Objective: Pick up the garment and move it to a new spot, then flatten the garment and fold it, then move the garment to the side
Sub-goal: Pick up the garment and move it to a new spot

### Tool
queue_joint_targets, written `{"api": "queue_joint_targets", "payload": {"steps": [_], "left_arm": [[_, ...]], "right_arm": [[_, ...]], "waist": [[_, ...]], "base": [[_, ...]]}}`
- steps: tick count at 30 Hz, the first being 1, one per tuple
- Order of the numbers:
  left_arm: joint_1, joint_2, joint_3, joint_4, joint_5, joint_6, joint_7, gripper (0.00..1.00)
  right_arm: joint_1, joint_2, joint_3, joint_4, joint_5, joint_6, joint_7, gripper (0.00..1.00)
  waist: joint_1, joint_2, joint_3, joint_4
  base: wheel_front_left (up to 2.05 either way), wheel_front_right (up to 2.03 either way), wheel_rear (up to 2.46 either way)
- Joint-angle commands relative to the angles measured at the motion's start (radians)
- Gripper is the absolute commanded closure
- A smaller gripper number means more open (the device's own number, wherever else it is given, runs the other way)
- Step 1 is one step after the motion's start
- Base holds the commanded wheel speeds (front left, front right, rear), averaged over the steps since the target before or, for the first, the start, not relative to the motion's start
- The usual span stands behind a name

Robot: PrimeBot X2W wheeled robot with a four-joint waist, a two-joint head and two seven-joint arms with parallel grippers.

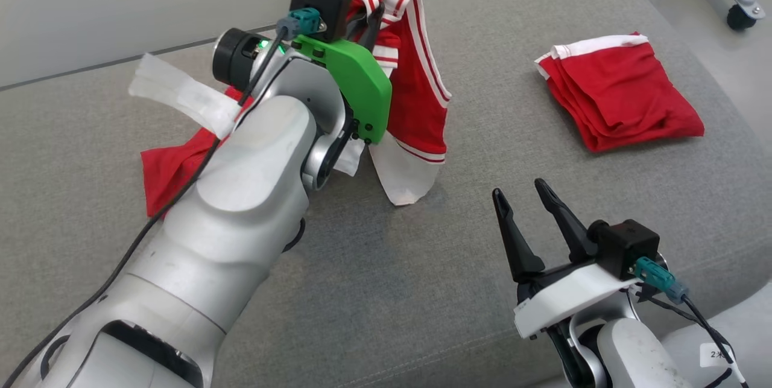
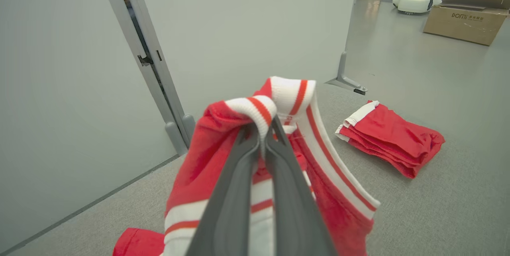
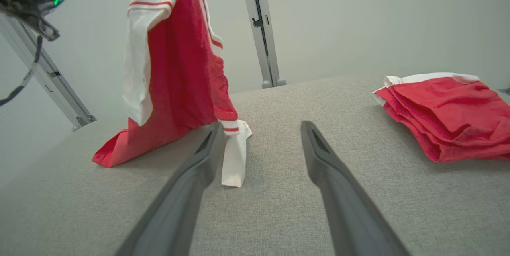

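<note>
A red garment (image 1: 416, 86) with white stripes and white trim hangs from my left gripper (image 1: 368, 11), which is shut on its striped collar band. In the left wrist view the left gripper (image 2: 265, 126) pinches that white and red band. The garment's (image 3: 175, 73) lower end and a white sleeve tip trail on the grey cushion (image 1: 392, 291). My right gripper (image 1: 520, 190) stands open low over the cushion at the lower right, empty, its fingers (image 3: 207, 148) pointing toward the hanging cloth.
A second red garment (image 1: 621, 95), folded, lies on the cushion at the right. White tape (image 1: 181, 95) is stuck on the left arm's cable. A caster wheel (image 1: 740, 14) stands on the floor beyond. A cardboard box (image 2: 466, 17) sits far off.
</note>
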State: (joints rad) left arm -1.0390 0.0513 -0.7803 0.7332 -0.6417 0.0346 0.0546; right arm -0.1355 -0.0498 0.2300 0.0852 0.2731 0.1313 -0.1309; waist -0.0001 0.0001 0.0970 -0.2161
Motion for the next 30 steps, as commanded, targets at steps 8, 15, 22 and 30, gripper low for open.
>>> {"api": "queue_joint_targets", "payload": {"steps": [8, 15, 22, 30], "left_arm": [[0.028, 0.001, -0.117, -0.018, -0.095, -0.004, -0.069, 0.0], [0.033, 0.001, -0.206, -0.022, -0.184, 0.003, -0.094, 0.0], [0.017, 0.001, -0.261, 0.008, -0.254, 0.024, -0.103, 0.0], [0.003, 0.001, -0.295, 0.043, -0.322, 0.03, -0.077, 0.0]], "right_arm": [[-0.035, -0.002, 0.024, 0.025, 0.013, -0.001, -0.023, 0.0], [-0.037, -0.002, 0.02, 0.04, 0.008, -0.001, -0.027, 0.0], [-0.029, -0.002, 0.02, 0.045, 0.0, -0.001, -0.017, 0.0], [-0.014, -0.002, 0.013, 0.039, -0.009, -0.001, -0.002, 0.0]], "waist": [[0.0001, -0.0001, 0.041, -0.06], [0.0001, -0.0001, 0.038, -0.043], [0.0001, -0.0001, 0.016, -0.001], [0.0001, -0.0001, -0.01, 0.051]], "base": [[0.0, 0.0, 0.0], [0.0, 0.0, 0.0], [0.0, 0.0, 0.0], [0.0, 0.0, 0.0]]}}
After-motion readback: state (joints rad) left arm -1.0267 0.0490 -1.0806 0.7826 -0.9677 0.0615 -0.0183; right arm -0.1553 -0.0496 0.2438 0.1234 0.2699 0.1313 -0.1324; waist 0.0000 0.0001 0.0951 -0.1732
